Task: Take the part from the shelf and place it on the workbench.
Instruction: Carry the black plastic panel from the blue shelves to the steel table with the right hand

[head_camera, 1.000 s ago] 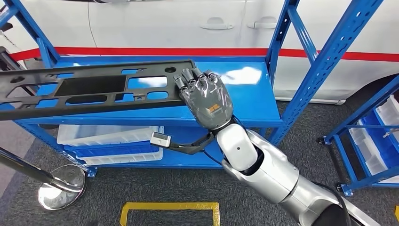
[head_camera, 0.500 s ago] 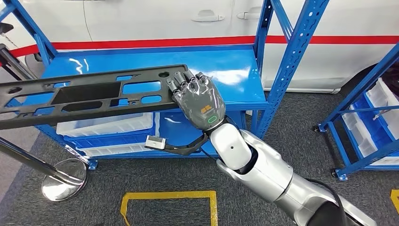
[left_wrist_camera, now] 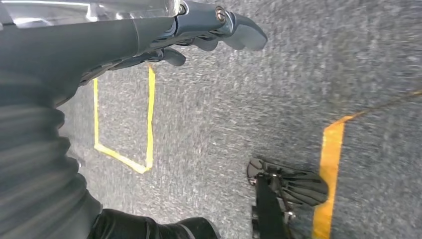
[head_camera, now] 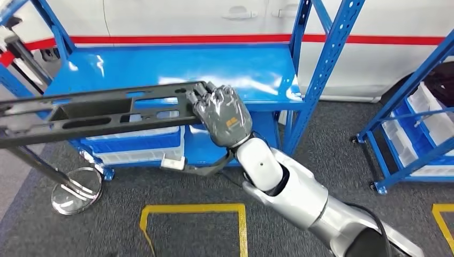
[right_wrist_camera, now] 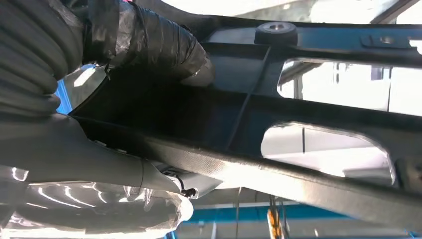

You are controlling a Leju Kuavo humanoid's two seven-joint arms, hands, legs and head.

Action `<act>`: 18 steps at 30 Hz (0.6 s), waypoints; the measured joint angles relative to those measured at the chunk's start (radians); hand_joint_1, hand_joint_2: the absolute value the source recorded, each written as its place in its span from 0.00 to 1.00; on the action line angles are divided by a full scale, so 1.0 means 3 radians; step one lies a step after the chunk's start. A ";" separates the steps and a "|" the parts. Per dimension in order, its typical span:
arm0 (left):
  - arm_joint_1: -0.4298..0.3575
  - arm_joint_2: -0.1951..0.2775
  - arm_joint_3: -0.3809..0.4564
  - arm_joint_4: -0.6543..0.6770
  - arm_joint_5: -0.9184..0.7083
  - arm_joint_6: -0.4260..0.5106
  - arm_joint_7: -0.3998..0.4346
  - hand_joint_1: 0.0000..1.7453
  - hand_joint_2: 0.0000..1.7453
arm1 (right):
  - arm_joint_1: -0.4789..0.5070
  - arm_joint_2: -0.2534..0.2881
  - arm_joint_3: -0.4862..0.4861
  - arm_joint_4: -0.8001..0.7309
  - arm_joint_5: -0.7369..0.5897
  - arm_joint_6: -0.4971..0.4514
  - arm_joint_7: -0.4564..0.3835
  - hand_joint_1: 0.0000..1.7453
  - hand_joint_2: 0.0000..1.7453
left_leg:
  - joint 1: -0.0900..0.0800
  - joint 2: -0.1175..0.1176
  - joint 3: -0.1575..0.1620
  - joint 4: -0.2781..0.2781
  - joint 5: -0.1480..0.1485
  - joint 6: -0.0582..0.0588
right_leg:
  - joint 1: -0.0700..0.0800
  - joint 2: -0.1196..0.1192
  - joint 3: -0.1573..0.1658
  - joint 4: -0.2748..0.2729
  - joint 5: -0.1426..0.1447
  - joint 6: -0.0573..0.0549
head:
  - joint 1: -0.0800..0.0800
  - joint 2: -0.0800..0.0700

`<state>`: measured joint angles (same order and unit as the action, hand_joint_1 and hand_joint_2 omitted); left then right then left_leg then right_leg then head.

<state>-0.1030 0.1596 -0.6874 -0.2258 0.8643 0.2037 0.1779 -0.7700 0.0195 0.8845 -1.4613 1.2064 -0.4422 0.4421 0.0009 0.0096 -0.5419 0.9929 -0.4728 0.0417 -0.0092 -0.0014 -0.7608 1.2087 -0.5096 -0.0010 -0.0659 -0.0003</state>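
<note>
The part is a long black plastic panel (head_camera: 96,110) with several cut-outs. It hangs level in front of the blue shelf board (head_camera: 241,64), reaching to the picture's left edge. My right hand (head_camera: 222,115) grips its right end, fingers curled over the top edge. In the right wrist view the thumb (right_wrist_camera: 144,45) presses against the panel's underside (right_wrist_camera: 298,104). My left hand (left_wrist_camera: 199,35) hangs over the grey floor with nothing in it, fingers loosely apart.
Blue shelf uprights (head_camera: 321,59) stand just right of my hand. White bins (head_camera: 134,144) sit on the lower shelf. A chrome stanchion base (head_camera: 75,190) and yellow floor marking (head_camera: 193,209) lie below. A second blue rack (head_camera: 417,123) stands at right, a white car (head_camera: 214,16) behind.
The whole picture has shifted, so the camera moved. The panel, still in my right hand, is held about where it was, in front of the shelf board.
</note>
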 joint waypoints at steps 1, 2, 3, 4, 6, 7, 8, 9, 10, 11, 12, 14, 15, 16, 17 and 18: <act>0.0001 -0.0002 0.0000 0.0000 0.0005 0.0000 -0.0004 0.00 1.00 | 0.0000 0.0000 0.0002 0.0003 -0.0031 -0.0004 0.0000 1.00 1.00 | 0.0000 0.0001 -0.0065 0.0015 0.0040 -0.0001 | -0.0002 0.0000 -0.0023 0.0199 -0.0084 0.0010 | 0.0001 0.0000; 0.0001 -0.0004 0.0000 0.0000 0.0010 0.0000 -0.0011 0.00 1.00 | 0.0000 0.0000 0.0003 0.0006 -0.0050 -0.0007 0.0001 1.00 1.00 | 0.0000 0.0001 -0.0128 0.0032 0.0074 -0.0005 | -0.0003 -0.0001 -0.0018 0.0335 -0.0094 0.0017 | 0.0001 0.0000; 0.0002 -0.0007 0.0000 0.0000 0.0014 -0.0002 -0.0024 0.00 1.00 | 0.0001 0.0000 0.0005 0.0009 -0.0063 -0.0012 0.0003 1.00 1.00 | 0.0000 0.0001 -0.0191 0.0052 0.0105 -0.0012 | -0.0004 -0.0001 0.0035 0.0374 -0.0033 0.0021 | 0.0003 0.0000; 0.0004 -0.0010 0.0000 0.0000 0.0017 -0.0005 -0.0041 0.00 1.00 | 0.0000 0.0000 0.0006 0.0011 -0.0073 -0.0018 0.0005 1.00 1.00 | 0.0000 0.0001 -0.0252 0.0077 0.0132 -0.0021 | -0.0004 -0.0001 0.0137 0.0313 0.0057 0.0022 | 0.0003 0.0000; 0.0006 -0.0015 0.0000 0.0000 0.0029 -0.0011 -0.0081 0.00 1.00 | -0.0001 0.0001 0.0007 0.0009 -0.0079 -0.0032 0.0010 1.00 1.00 | -0.0003 0.0000 -0.0345 0.0130 0.0167 -0.0046 | 0.0000 0.0000 0.0434 -0.0055 0.0105 0.0008 | 0.0003 0.0000; 0.0007 -0.0016 0.0000 0.0000 0.0035 -0.0012 -0.0095 0.00 1.00 | -0.0002 0.0002 0.0008 0.0006 -0.0079 -0.0038 0.0011 1.00 1.00 | -0.0005 0.0000 -0.0378 0.0153 0.0183 -0.0062 | 0.0008 0.0003 0.0556 -0.0235 0.0070 -0.0005 | -0.0001 0.0000; 0.0007 -0.0016 0.0000 0.0000 0.0043 -0.0012 -0.0108 0.00 1.00 | -0.0004 0.0003 0.0008 0.0003 -0.0080 -0.0044 0.0013 1.00 1.00 | -0.0006 -0.0001 -0.0402 0.0167 0.0205 -0.0082 | 0.0016 0.0005 0.0629 -0.0370 0.0028 -0.0019 | 0.0001 0.0000; 0.0008 -0.0016 -0.0001 0.0000 0.0051 -0.0012 -0.0116 0.00 1.00 | -0.0006 0.0004 0.0008 0.0001 -0.0085 -0.0049 0.0016 1.00 1.00 | -0.0004 -0.0001 -0.0419 0.0169 0.0233 -0.0102 | 0.0029 0.0008 0.0651 -0.0436 0.0012 -0.0035 | 0.0002 0.0000; 0.0011 -0.0015 -0.0001 0.0000 0.0059 -0.0012 -0.0123 0.00 1.00 | -0.0008 0.0004 0.0008 0.0001 -0.0095 -0.0053 0.0020 1.00 1.00 | 0.0002 -0.0004 -0.0430 0.0167 0.0261 -0.0123 | 0.0030 0.0007 0.0631 -0.0465 0.0036 -0.0058 | 0.0007 0.0000; 0.0017 -0.0015 -0.0002 0.0000 0.0070 -0.0012 -0.0131 0.00 1.00 | -0.0012 0.0003 0.0008 0.0002 -0.0111 -0.0055 0.0025 1.00 1.00 | 0.0009 -0.0010 -0.0451 0.0177 0.0253 -0.0145 | 0.0026 0.0003 0.0608 -0.0483 0.0075 -0.0082 | 0.0013 0.0000; 0.0022 -0.0017 -0.0002 0.0000 0.0080 -0.0013 -0.0139 0.00 1.00 | -0.0015 0.0003 0.0008 0.0003 -0.0131 -0.0056 0.0030 1.00 1.00 | 0.0016 -0.0016 -0.0480 0.0218 0.0195 -0.0166 | 0.0021 -0.0001 0.0583 -0.0496 0.0115 -0.0107 | 0.0010 0.0000; 0.0029 -0.0020 -0.0003 -0.0001 0.0095 -0.0015 -0.0152 0.00 1.00 | -0.0024 0.0003 0.0008 0.0007 -0.0169 -0.0057 0.0036 1.00 1.00 | 0.0030 -0.0025 -0.0562 0.0440 -0.0054 -0.0204 | 0.0010 -0.0007 0.0524 -0.0513 0.0188 -0.0143 | 0.0004 0.0000; 0.0028 -0.0022 -0.0003 -0.0001 0.0099 -0.0016 -0.0156 0.00 1.00 | -0.0027 0.0003 0.0008 0.0010 -0.0186 -0.0058 0.0038 1.00 1.00 | 0.0035 -0.0025 -0.0605 0.0609 -0.0193 -0.0219 | 0.0010 -0.0007 0.0487 -0.0514 0.0219 -0.0151 | 0.0000 0.0000; 0.0028 -0.0022 -0.0003 -0.0001 0.0104 -0.0016 -0.0157 0.00 1.00 | -0.0029 0.0003 0.0008 0.0014 -0.0203 -0.0059 0.0039 1.00 1.00 | 0.0040 -0.0024 -0.0642 0.0788 -0.0303 -0.0232 | 0.0010 -0.0008 0.0446 -0.0513 0.0250 -0.0153 | 0.0000 0.0000; 0.0028 -0.0022 -0.0003 -0.0001 0.0107 -0.0017 -0.0158 0.00 1.00 | -0.0029 0.0002 0.0008 0.0019 -0.0220 -0.0060 0.0040 1.00 1.00 | 0.0043 -0.0024 -0.0661 0.0937 -0.0364 -0.0241 | 0.0011 -0.0008 0.0403 -0.0511 0.0281 -0.0152 | 0.0000 0.0000; 0.0028 -0.0022 -0.0003 -0.0001 0.0110 -0.0017 -0.0158 0.00 1.00 | -0.0029 0.0001 0.0008 0.0024 -0.0235 -0.0060 0.0040 1.00 1.00 | 0.0045 -0.0024 -0.0652 0.1026 -0.0371 -0.0247 | 0.0011 -0.0007 0.0360 -0.0509 0.0313 -0.0150 | -0.0001 0.0000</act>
<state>-0.0946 0.1530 -0.6882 -0.2262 0.8972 0.1987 0.1305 -0.7786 0.0198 0.8869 -1.4541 1.1360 -0.4603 0.4542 0.0143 0.0023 -0.7375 1.3007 -0.5840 -0.0323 -0.0060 -0.0036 -0.6527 1.0561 -0.4157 -0.0460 -0.0661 -0.0003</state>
